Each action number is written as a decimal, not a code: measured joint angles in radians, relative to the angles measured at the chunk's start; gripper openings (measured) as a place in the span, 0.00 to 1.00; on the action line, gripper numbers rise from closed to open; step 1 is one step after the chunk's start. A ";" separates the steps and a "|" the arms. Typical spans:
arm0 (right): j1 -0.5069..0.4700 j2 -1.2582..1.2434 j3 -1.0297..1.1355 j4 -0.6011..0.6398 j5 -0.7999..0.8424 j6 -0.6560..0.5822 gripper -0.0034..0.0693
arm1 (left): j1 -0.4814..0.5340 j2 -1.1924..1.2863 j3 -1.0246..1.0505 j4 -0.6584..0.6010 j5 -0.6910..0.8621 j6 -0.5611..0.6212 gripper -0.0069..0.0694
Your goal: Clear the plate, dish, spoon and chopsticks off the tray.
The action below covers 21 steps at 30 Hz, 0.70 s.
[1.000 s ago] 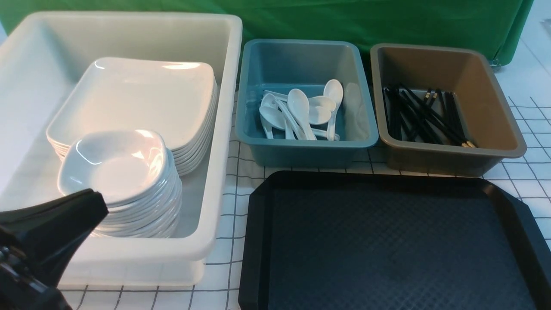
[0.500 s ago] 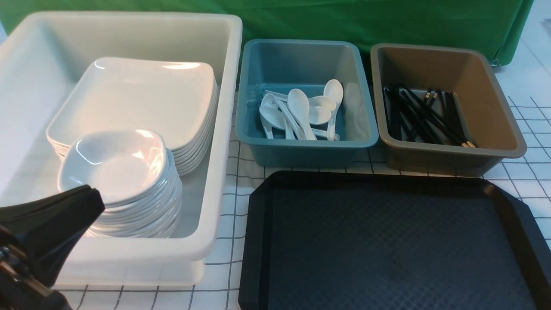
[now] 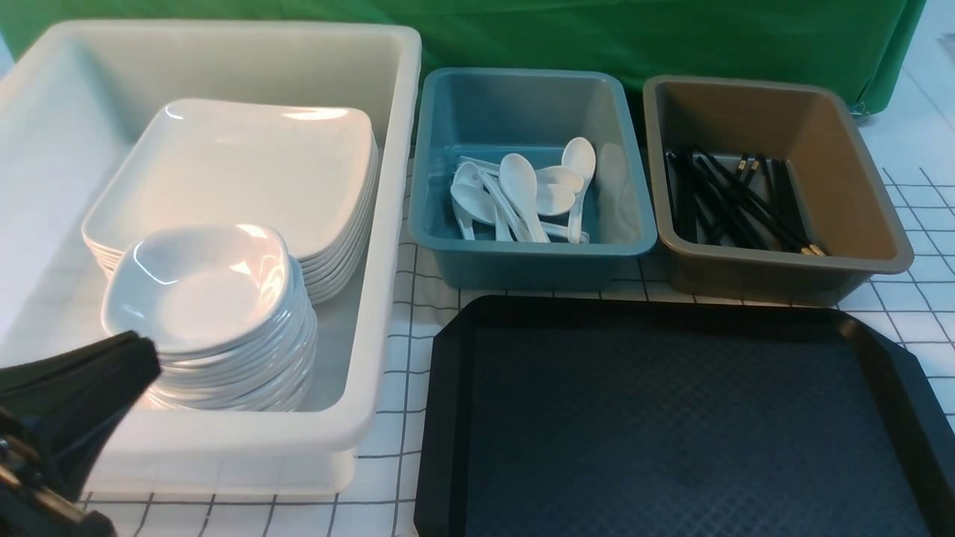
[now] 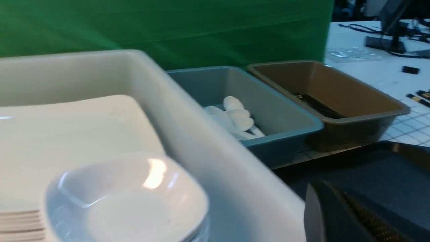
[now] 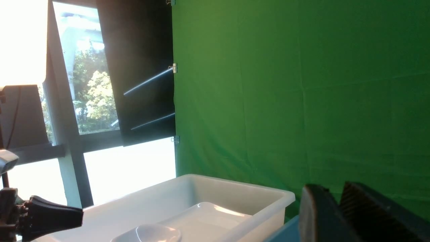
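the large black rectangular plastic tray (image 3: pixel 671 425) with clipped corners and a diamond-textured surface lies at the near right of the white grid-lined worktop (image 3: pixel 914 313), its surface bare. along the far edge stand three bins. the large white plastic tub (image 3: pixel 388 224), at the far left, holds a stack of large glossy white rounded-rectangular plates (image 3: pixel 246 171) and, nearer the robot and touching that stack, a stack of small squarish white dishes (image 3: pixel 216 298). the blue plastic bin (image 3: pixel 530 257), in the middle, holds several glossy white soup spoons (image 3: pixel 522 194) lying across one another. the brown plastic bin (image 3: pixel 843 149), at the far right, holds a bundle of long thin black chopsticks (image 3: pixel 735 201) with gold bands near one end. a green cloth backdrop (image 3: pixel 597 37) hangs behind the bins.

the left tool (image 3: pixel 138 356) appears at the near left corner in the front view, its black fingers pressed together with nothing between them, the tip in front of the stack of small dishes and above the tub's near wall. the right tool (image 5: pixel 339 198) shows only in the right wrist view, held high and clear of the worktop; its two black fingers stand a narrow gap apart, with nothing gripped. in the left wrist view two more black sticks (image 4: pixel 418 97) lie on the worktop beyond the brown bin, too small to describe further.
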 joint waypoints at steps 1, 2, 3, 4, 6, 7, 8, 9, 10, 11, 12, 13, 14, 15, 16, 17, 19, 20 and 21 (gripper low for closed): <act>0.000 0.000 0.000 0.000 0.000 0.000 0.22 | 0.043 -0.022 0.022 0.004 -0.001 -0.010 0.09; 0.000 0.000 0.000 0.000 0.000 0.000 0.22 | 0.091 -0.051 0.048 0.004 -0.002 -0.014 0.09; 0.000 0.000 0.000 0.000 0.000 0.000 0.22 | 0.132 -0.077 0.071 0.006 -0.007 -0.017 0.09; 0.000 0.000 0.000 0.000 0.000 0.000 0.22 | 0.183 -0.112 0.102 0.006 -0.016 -0.017 0.09; 0.000 0.000 0.000 0.000 0.000 0.000 0.24 | 0.280 -0.189 0.174 0.014 -0.034 -0.012 0.09; 0.000 0.000 0.000 0.000 0.000 0.000 0.24 | 0.303 -0.215 0.200 0.021 -0.036 -0.011 0.09; 0.000 0.000 0.000 0.000 0.000 0.000 0.25 | 0.320 -0.246 0.230 0.039 -0.037 -0.009 0.09; 0.000 0.000 0.000 0.000 0.000 0.000 0.25 | 0.322 -0.252 0.236 0.042 -0.037 -0.008 0.09; 0.000 0.000 0.000 0.000 0.000 0.000 0.25 | 0.330 -0.286 0.275 0.066 -0.039 -0.004 0.09; 0.000 0.000 0.000 0.000 0.000 0.000 0.26 | 0.332 -0.304 0.294 0.079 -0.031 -0.001 0.09; 0.000 0.000 0.000 0.000 0.000 0.000 0.26 | 0.332 -0.319 0.304 0.089 -0.024 0.002 0.09; 0.000 0.000 0.000 0.000 0.000 0.000 0.26 | 0.332 -0.329 0.307 0.092 -0.013 0.002 0.09; 0.000 0.000 0.000 0.000 0.000 0.000 0.27 | 0.332 -0.333 0.307 0.096 0.011 0.002 0.09; 0.000 0.000 0.000 0.000 0.000 0.000 0.27 | 0.332 -0.336 0.307 0.100 0.038 0.002 0.09; 0.000 0.000 0.000 0.000 0.000 0.000 0.27 | 0.332 -0.337 0.308 0.108 0.064 0.004 0.09; 0.000 0.000 0.000 0.000 0.000 0.000 0.28 | 0.332 -0.337 0.308 0.109 0.074 0.007 0.09; 0.000 0.000 0.000 0.000 0.000 0.000 0.28 | 0.332 -0.337 0.308 0.111 0.082 0.013 0.09; 0.000 0.000 0.000 0.000 0.000 0.000 0.28 | 0.332 -0.337 0.308 0.111 0.084 0.017 0.09; 0.000 0.000 0.000 0.000 0.000 0.000 0.29 | 0.332 -0.337 0.308 0.111 0.084 0.020 0.09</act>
